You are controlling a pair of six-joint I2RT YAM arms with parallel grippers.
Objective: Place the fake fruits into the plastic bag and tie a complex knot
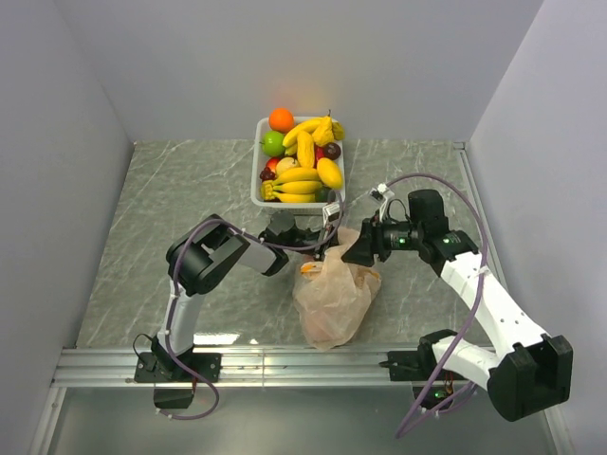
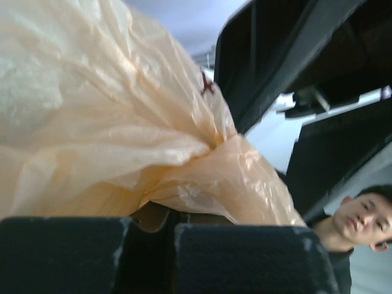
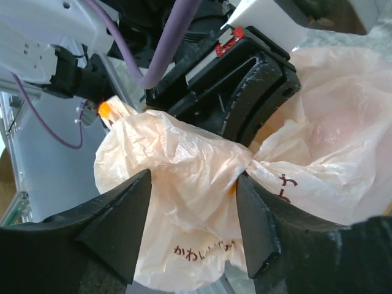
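The plastic bag lies bulging on the table between the arms, pale peach with dark print. My left gripper is shut on its gathered top. In the left wrist view the plastic bag spills out above that gripper. My right gripper stands open, its fingers on either side of a crumpled flap of the plastic bag. The plastic narrows to a twisted neck at the left fingers; the knot does not show. Several fake fruits fill the white tray.
The white tray stands at the back centre, just beyond both grippers. The right gripper's dark body hangs close over the left wrist camera. An aluminium rail runs along the near edge. A person's face shows beyond.
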